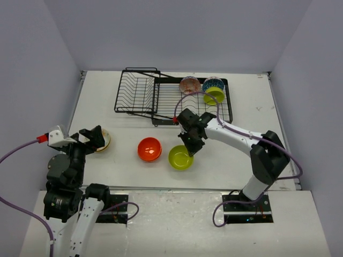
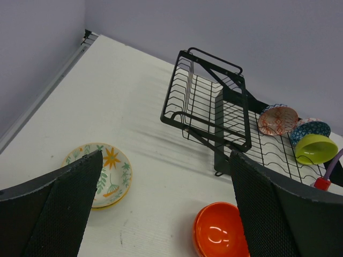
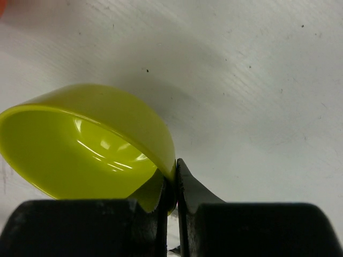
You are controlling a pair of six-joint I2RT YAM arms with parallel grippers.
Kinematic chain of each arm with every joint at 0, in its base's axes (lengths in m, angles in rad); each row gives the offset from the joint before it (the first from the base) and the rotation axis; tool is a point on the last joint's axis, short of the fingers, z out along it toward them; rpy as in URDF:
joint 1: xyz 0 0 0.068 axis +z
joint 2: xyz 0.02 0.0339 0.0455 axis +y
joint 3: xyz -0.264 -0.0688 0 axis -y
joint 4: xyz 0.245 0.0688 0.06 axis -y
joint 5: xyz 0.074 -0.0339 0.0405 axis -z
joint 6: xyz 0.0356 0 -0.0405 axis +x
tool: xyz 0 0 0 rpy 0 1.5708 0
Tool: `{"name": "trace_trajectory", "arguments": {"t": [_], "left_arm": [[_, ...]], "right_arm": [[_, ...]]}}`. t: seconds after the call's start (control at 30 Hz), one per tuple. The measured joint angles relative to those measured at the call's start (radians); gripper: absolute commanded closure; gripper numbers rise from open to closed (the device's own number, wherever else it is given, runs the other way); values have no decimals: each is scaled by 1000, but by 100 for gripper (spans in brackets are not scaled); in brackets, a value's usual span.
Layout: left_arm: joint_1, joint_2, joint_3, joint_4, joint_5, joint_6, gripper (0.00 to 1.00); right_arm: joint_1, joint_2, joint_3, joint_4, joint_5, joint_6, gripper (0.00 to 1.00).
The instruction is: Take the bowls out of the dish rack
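The black wire dish rack point(image 1: 140, 93) stands at the back of the table and also shows in the left wrist view point(image 2: 206, 107). In its flat tray three bowls lean together: a pink patterned bowl point(image 1: 189, 84), a blue patterned bowl point(image 1: 212, 83) and a lime bowl point(image 1: 215, 96). My right gripper point(image 1: 194, 147) is shut on the rim of a second lime bowl point(image 1: 180, 158), pinching it point(image 3: 86, 144) just above the table. An orange bowl point(image 1: 149, 149) sits on the table. My left gripper point(image 1: 96, 138) is open and empty above a floral bowl point(image 2: 110, 171).
The table's left edge with a metal rail point(image 1: 76, 104) runs beside the floral bowl point(image 1: 105, 140). A purple cable point(image 1: 203, 96) loops from the right arm over the rack's tray. Grey walls enclose the table on three sides.
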Motion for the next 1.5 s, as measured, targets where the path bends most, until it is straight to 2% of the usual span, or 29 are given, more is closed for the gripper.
{"name": "trace_trajectory", "arguments": {"t": [0.13,0.43,0.47,0.5,0.57,0.6,0.67,0.8,0.83,0.87,0.93,0.97,1.07,1.13,1.2,1.33,1.5], "left_arm": [[0,0,0,0,0,0,0],[0,0,0,0,0,0,0],[0,0,0,0,0,0,0],[0,0,0,0,0,0,0],[-1,0,0,0,0,0,0],[-2,0,0,0,0,0,0],[-5,0,0,0,0,0,0],[-7,0,0,0,0,0,0],[-7,0,0,0,0,0,0],[-7,0,0,0,0,0,0],[-8,0,0,0,0,0,0],[-8,0,0,0,0,0,0],[-8,1,0,0,0,0,0],[-8,11,0,0,0,0,0],[-8,46,0,3,1,0,0],[-8,187,0,4,6,0,0],[-8,389,1,-1,35,2,0]], "right_arm": [[0,96,69,1,-2,-3,100],[-10,209,123,10,1,-2,85],[-13,212,123,11,3,-2,81],[-17,215,123,12,3,-1,68],[-26,217,123,17,5,1,57],[-30,217,122,23,6,0,46],[-36,216,117,39,14,0,34],[-37,168,85,51,50,1,21],[-37,132,77,45,65,0,18],[-37,93,76,43,82,-3,10],[-39,3,77,47,132,-25,1],[-41,-49,81,49,174,-41,1],[-50,-165,83,130,354,-173,1],[-73,-212,53,290,493,-344,1],[-119,-222,1,457,569,-518,1],[-242,-152,-77,738,586,-821,1],[-349,68,-6,950,574,-1093,1]]}}
